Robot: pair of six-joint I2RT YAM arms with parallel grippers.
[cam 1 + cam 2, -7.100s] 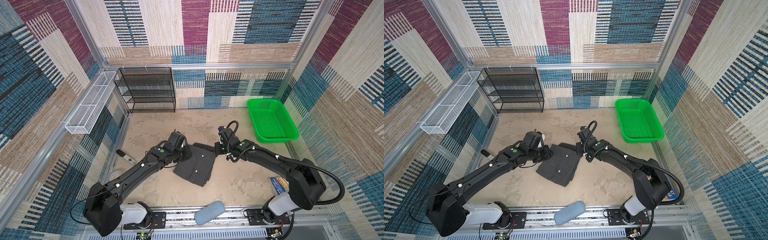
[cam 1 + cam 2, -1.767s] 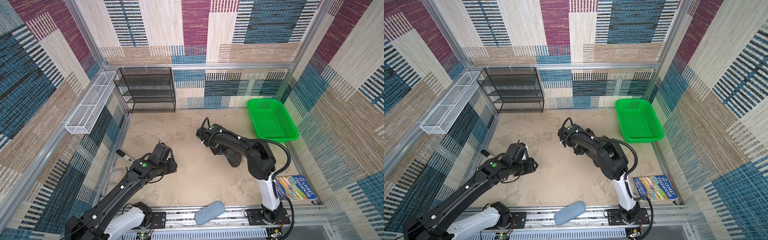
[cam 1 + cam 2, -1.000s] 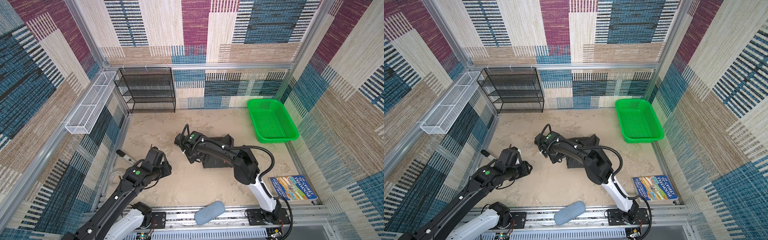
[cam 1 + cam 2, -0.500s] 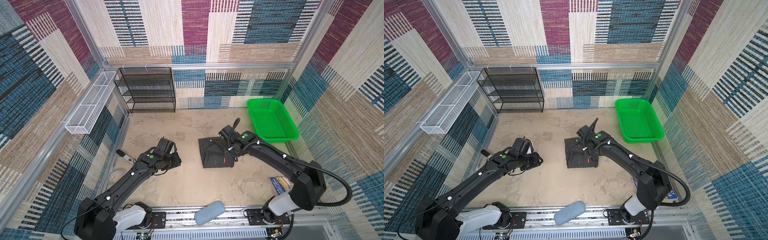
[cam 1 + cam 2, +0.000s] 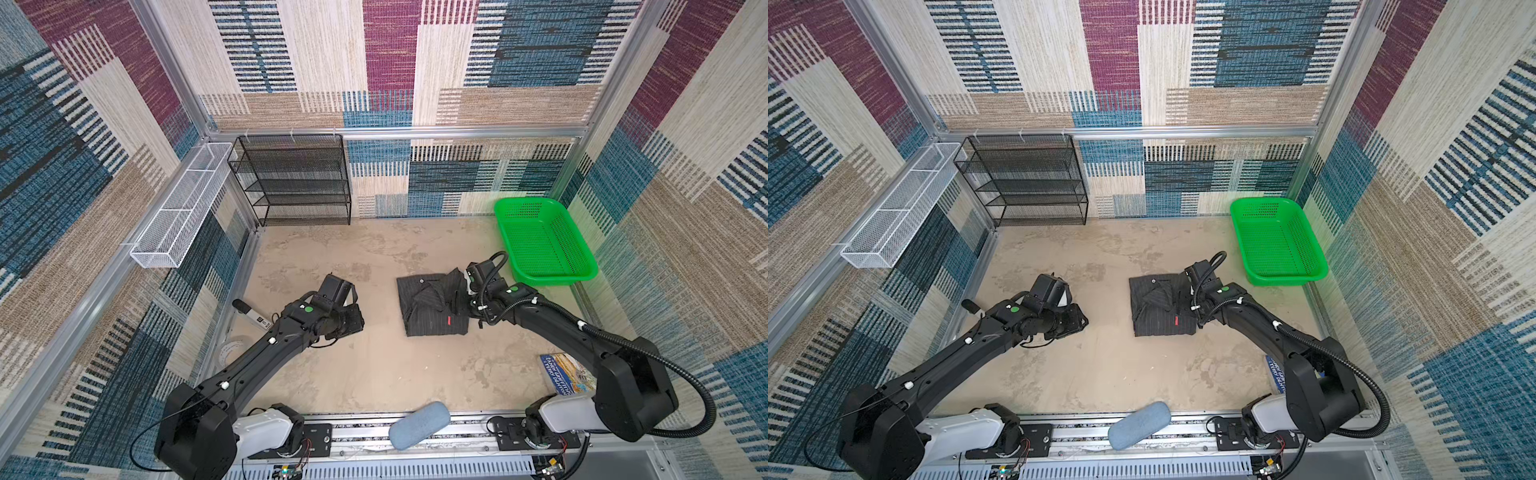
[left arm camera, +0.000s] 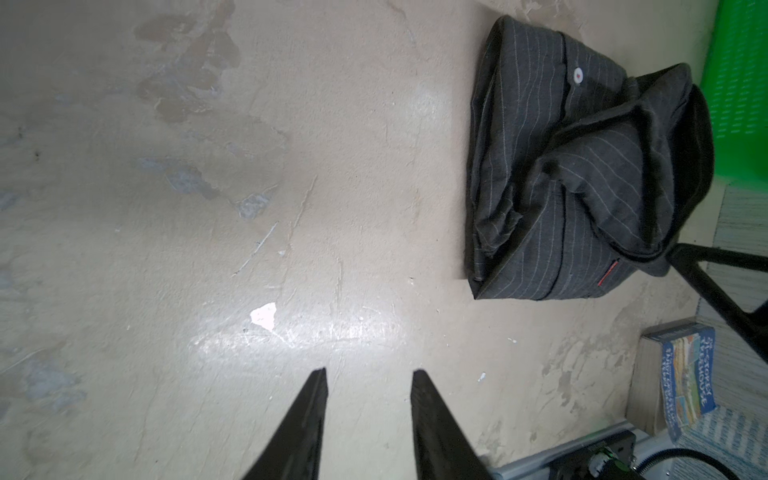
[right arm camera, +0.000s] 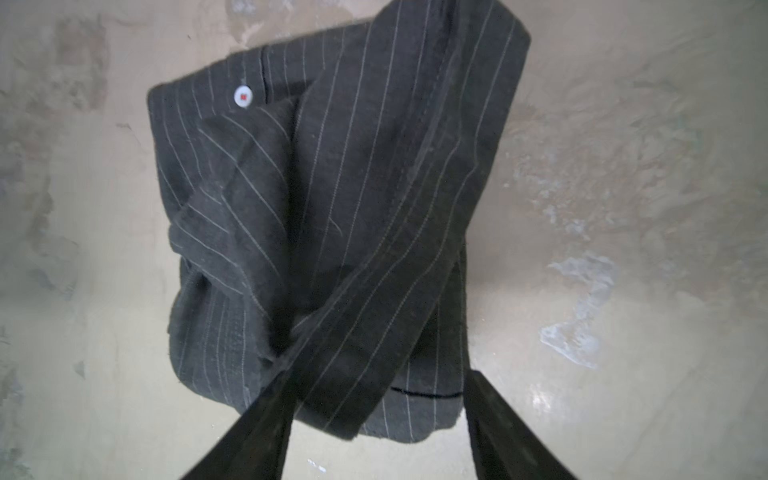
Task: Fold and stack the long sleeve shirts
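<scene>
dark charcoal pinstriped long sleeve shirt (image 5: pixel 428 320) (image 5: pixel 1154 316): folded into a rough rectangle, lying on the beige mottled tabletop (image 5: pixel 374 374) right of centre in both top views, near the green plastic mesh basket (image 5: pixel 552 277) but apart from it.
upper layers of the shirt: rumpled rather than flat, with one striped flap raised off the bundle on the side nearest the right arm.
small white button (image 7: pixel 243 96): face up on the folded front, close to a far corner of the bundle.
small red tag (image 6: pixel 609 274): sewn near the bundle's front edge.
right gripper (image 7: pixel 378 374) (image 5: pixel 460 302): over the shirt's right edge, jaws spread wide and not pinching; raised flap draped against one finger, bare gap beside the other (cloth touched, not grasped).
left gripper (image 6: pixel 368 372) (image 5: pixel 354 322): over bare tabletop, well apart from the shirt and to its left, jaws partly parted, nothing between them.
black wire mesh shelf rack (image 5: pixel 291 183): standing against the back wall, left of centre.
white wire mesh trough (image 5: pixel 178 216): mounted along the left wall, above the tabletop.
paperback book with a blue illustrated cover (image 5: pixel 567 372): at the front right of the tabletop, partly hidden behind the right arm in both top views.
grey-blue padded cylinder (image 5: pixel 419 424): on the front rail, between the two arm bases.
</scene>
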